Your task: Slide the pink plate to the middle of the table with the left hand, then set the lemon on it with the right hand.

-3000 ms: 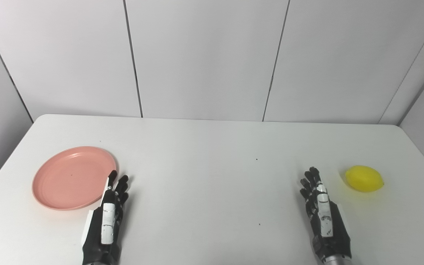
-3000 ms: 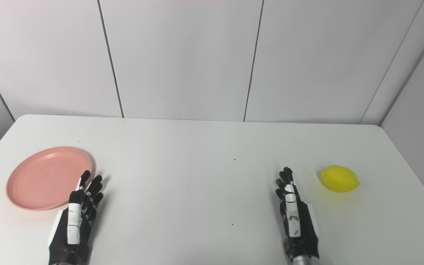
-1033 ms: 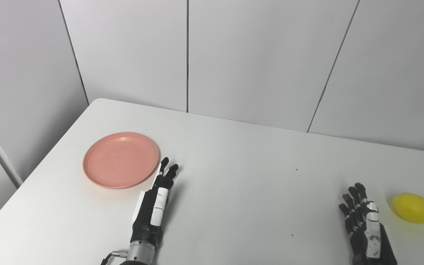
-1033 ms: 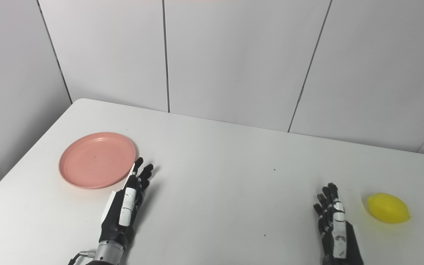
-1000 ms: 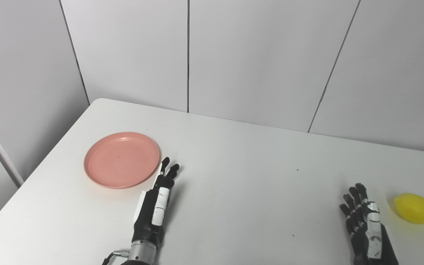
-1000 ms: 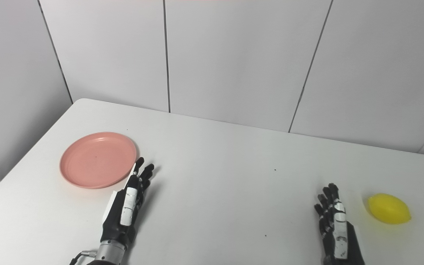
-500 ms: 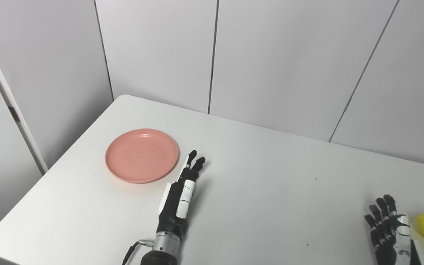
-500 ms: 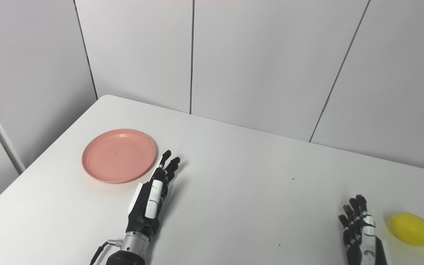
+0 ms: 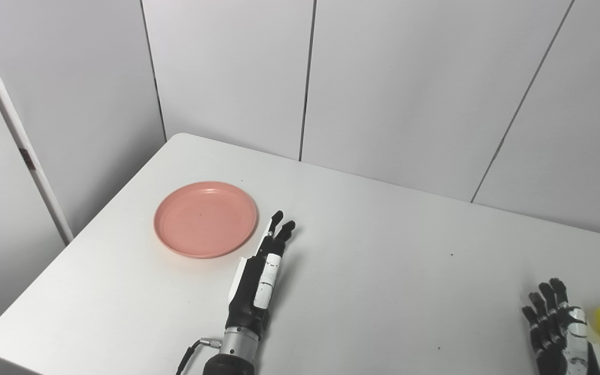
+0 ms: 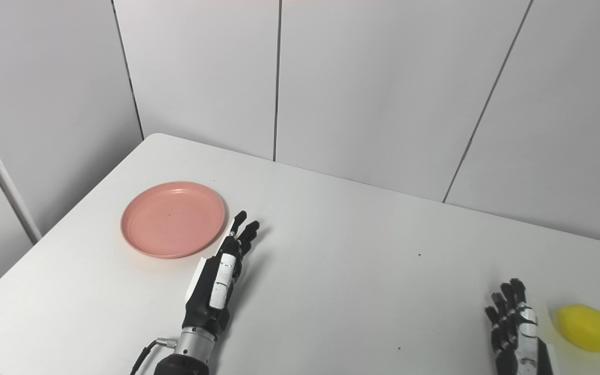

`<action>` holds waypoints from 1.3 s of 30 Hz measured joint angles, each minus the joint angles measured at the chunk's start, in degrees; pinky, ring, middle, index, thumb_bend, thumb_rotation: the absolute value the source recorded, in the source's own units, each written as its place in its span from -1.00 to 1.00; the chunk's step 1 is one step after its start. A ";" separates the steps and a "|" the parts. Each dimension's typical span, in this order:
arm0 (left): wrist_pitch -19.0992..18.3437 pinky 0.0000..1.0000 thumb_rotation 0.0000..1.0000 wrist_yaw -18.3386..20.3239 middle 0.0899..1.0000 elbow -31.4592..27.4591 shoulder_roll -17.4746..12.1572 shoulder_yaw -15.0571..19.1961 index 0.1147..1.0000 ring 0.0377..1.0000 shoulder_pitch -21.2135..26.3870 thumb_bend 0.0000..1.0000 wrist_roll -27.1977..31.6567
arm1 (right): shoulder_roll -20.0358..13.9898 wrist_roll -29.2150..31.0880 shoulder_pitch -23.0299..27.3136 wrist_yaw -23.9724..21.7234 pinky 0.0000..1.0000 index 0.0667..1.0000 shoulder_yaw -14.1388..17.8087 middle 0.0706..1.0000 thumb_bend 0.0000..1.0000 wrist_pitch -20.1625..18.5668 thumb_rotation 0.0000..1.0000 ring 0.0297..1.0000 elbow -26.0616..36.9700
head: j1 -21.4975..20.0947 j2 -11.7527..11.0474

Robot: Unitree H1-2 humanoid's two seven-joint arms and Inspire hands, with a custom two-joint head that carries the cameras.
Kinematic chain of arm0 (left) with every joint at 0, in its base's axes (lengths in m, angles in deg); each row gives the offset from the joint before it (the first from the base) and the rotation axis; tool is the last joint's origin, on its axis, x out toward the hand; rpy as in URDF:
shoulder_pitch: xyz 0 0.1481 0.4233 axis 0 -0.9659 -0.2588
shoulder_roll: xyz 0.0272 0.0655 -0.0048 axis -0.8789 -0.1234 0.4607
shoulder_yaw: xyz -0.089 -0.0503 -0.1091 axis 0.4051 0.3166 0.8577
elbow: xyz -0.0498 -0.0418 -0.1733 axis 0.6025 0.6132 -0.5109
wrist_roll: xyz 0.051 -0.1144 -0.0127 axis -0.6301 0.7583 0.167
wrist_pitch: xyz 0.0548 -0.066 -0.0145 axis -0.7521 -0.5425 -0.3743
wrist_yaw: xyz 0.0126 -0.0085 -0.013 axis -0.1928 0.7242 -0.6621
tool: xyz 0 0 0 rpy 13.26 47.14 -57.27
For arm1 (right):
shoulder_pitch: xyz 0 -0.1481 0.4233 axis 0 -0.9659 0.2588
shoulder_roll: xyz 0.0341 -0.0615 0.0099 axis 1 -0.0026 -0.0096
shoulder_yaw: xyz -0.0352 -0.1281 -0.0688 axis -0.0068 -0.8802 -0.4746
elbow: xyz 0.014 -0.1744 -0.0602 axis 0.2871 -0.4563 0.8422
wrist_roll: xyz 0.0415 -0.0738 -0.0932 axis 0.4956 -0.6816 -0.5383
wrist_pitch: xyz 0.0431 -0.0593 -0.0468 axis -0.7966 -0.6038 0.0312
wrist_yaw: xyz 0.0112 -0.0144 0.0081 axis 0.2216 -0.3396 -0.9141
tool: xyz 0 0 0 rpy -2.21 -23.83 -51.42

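Table [image 9: 383,271] view shifted; plate [image 9: 205,219] seemingly unmoved

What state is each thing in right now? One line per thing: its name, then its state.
pink plate: empty, flat on the table's left side, not held.
lemon: lying on the table at the right, not held.
left hand: open, beside the plate.
right hand: open, beside the lemon.

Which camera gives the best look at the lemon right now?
The right eye view: the whole lemon shows there, lying on the table beside the right hand. In the left eye view the picture's right edge cuts it off, so only part is visible.
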 measured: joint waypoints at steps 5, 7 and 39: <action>0.35 1.00 0.95 0.05 0.82 -0.03 0.00 0.40 0.71 0.89 -0.04 0.50 1.33 | 0.08 -0.40 -0.02 0.00 1.00 1.00 -0.27 1.00 0.46 0.00 1.00 1.00 0.09 | -1.06 0.17; 0.13 1.00 0.92 0.24 0.82 -0.32 0.03 0.57 0.73 0.88 -0.13 0.58 2.76 | 0.07 -0.59 -0.09 -0.01 1.00 1.00 -0.38 1.00 0.45 0.00 1.00 1.00 0.23 | -1.23 0.70; -22.26 0.72 0.92 0.21 0.59 -13.39 -4.54 6.39 0.46 0.64 10.66 0.82 10.63 | 0.24 -1.00 -0.08 -0.88 1.00 1.00 -0.69 1.00 0.43 0.00 1.00 1.00 0.49 | -1.41 -0.26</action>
